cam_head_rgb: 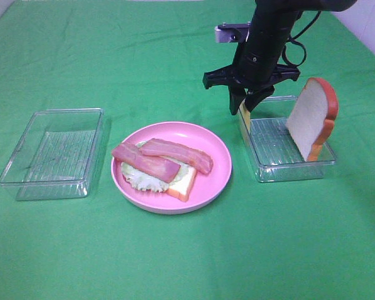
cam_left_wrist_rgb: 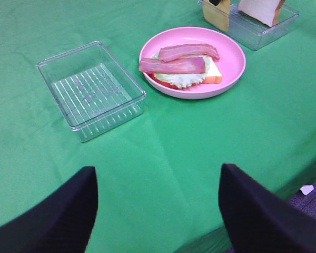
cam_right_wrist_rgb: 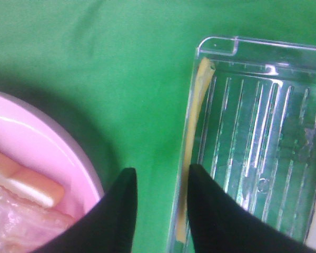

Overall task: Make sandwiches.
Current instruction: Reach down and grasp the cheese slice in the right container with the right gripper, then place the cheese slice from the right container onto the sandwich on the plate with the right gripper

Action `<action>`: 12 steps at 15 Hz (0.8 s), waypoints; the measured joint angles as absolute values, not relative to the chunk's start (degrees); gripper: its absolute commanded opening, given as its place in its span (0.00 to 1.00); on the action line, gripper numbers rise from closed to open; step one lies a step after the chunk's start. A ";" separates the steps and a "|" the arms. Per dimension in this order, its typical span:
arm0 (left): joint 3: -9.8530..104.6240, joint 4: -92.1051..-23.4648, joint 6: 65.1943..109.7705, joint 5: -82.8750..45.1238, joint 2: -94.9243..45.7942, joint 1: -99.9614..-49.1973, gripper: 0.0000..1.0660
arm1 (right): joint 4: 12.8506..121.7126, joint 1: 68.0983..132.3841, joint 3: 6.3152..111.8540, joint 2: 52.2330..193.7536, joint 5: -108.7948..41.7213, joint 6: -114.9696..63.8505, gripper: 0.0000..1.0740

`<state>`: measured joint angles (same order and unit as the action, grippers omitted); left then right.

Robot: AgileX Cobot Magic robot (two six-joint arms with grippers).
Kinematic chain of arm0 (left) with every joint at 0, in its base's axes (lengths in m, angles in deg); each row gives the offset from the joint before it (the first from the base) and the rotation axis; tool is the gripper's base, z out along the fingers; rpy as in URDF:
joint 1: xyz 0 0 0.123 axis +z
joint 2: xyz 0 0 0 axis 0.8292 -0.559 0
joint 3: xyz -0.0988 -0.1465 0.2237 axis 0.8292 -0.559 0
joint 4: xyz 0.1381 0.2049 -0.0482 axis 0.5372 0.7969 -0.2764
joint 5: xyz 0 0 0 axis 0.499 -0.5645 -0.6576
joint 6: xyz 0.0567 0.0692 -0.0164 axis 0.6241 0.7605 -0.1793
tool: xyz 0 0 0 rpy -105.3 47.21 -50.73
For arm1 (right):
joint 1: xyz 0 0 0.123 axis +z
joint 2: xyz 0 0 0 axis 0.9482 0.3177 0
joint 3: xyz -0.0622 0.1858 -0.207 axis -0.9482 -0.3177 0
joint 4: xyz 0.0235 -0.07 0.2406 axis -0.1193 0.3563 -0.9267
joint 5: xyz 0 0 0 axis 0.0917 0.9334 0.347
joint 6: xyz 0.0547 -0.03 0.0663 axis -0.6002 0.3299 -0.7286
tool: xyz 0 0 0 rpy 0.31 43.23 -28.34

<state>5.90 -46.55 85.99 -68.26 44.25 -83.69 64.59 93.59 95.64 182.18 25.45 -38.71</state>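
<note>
Hanging over the 9 o'clock wall of the right tray (cam_head_rgb: 294, 170), the right gripper (cam_head_rgb: 244, 109) points down w/ fingers partway apart, one outside the wall, one inside. Cheese square (cam_head_rgb: 243, 119) stands on edge against that wall, inside the tray, betw. the two fingers. Wrist view shows a gap on the outer side, so it's not clamped. Loose bread slice (cam_head_rgb: 311, 115) leans upright at the tray's 3 o'clock end. Plate (cam_head_rgb: 215, 178) sits mid-table (cam_head_rgb: 175, 262), 9 o'clock of that tray. On it: base bread slice (cam_head_rgb: 185, 185), then lettuce leaf (cam_head_rgb: 139, 178), then two bacon strips (cam_head_rgb: 145, 162) side by side. Left tray (cam_head_rgb: 69, 112) lies 9 o'clock of the plate. Left gripper (cam_left_wrist_rgb: 158, 169) is wide apart, holding nothing, over the table.
</note>
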 measured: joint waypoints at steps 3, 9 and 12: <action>5.90 -46.55 85.99 -68.26 44.25 -83.69 0.60 | 64.70 93.59 95.64 182.18 25.45 -38.71 0.00; 5.90 -46.55 85.99 -68.21 44.25 -83.69 0.60 | 65.45 93.59 95.64 180.23 25.96 -38.71 0.00; 5.90 -46.55 85.99 -68.21 44.25 -83.69 0.60 | 65.10 93.59 95.64 176.22 27.00 -38.19 0.00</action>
